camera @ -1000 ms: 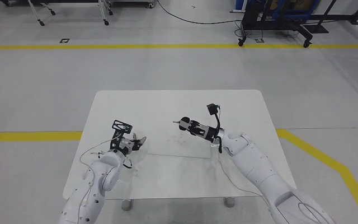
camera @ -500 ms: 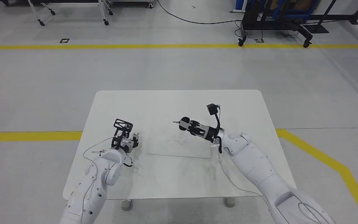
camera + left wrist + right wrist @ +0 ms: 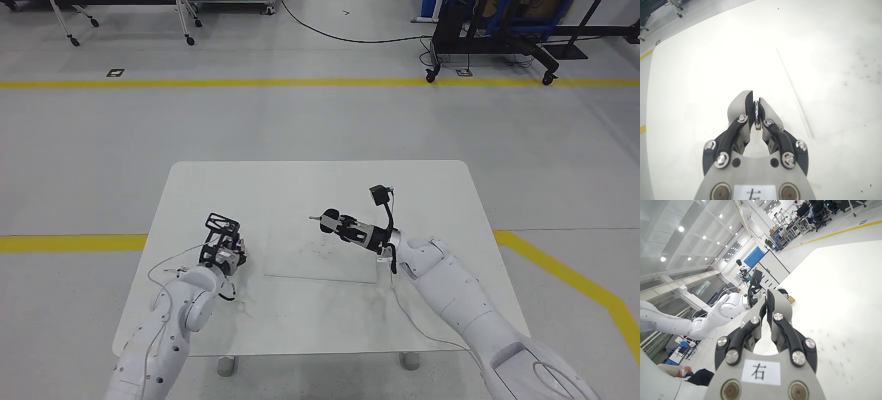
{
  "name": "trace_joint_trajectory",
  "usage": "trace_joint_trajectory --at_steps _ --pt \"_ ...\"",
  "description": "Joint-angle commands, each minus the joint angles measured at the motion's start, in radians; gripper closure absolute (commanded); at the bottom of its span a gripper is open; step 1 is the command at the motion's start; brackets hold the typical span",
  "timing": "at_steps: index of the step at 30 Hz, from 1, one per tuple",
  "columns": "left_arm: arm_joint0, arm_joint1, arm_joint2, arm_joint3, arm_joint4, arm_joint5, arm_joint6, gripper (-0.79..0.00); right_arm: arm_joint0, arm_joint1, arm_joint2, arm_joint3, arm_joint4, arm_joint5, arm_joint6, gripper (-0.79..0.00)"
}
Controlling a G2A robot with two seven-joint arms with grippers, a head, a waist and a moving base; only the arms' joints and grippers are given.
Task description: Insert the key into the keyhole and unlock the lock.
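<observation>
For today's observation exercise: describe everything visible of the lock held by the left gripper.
The lock is a padlock: a shiny, silver-coloured metal loop on a brass-coloured body, mostly hidden. It is seen edge-on, clamped between the left gripper's black pads, over the white table. Its keyhole cannot be seen.
</observation>
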Motion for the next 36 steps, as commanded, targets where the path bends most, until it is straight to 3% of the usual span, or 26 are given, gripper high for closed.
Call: trace_joint_trajectory --at_steps 1,6,11,17,18,20,23,28,36 --pt "-0.002 0.000 -0.006 0.006 -0.038 -0.030 0.008 0.000 0.000 0.000 0.000 0.000 0.000 0.000 0.000 0.000" --pt "-0.004 0.000 -0.015 0.013 -0.053 -0.047 0.022 0.000 0.000 0.000 0.000 0.000 0.000 0.000 0.000 0.000" --pt "-0.006 0.000 -0.010 0.013 -0.040 -0.053 0.003 -0.185 0.000 0.000 0.000 0.000 0.000 0.000 0.000 0.000" --pt "0.002 0.003 -0.023 -0.006 -0.041 -0.063 -0.010 -0.240 0.000 0.000 0.000 0.000 0.000 0.000 0.000 0.000" --pt "0.004 0.004 -0.025 -0.008 -0.039 -0.065 -0.014 -0.215 0.000 0.000 0.000 0.000 0.000 0.000 0.000 0.000" --pt "0.007 0.005 -0.031 -0.011 -0.029 -0.066 -0.031 -0.080 0.000 0.000 0.000 0.000 0.000 0.000 0.000 0.000" --pt "0.012 0.008 -0.045 -0.016 -0.035 -0.078 -0.044 0.000 0.000 0.000 0.000 0.000 0.000 0.000 0.000 0.000" --pt "0.018 0.010 -0.057 -0.020 -0.042 -0.083 -0.041 0.000 0.000 0.000 0.000 0.000 0.000 0.000 0.000 0.000" --pt "0.001 0.000 -0.025 0.020 -0.027 -0.030 0.052 0.000 0.000 0.000 0.000 0.000 0.000 0.000 0.000 0.000"
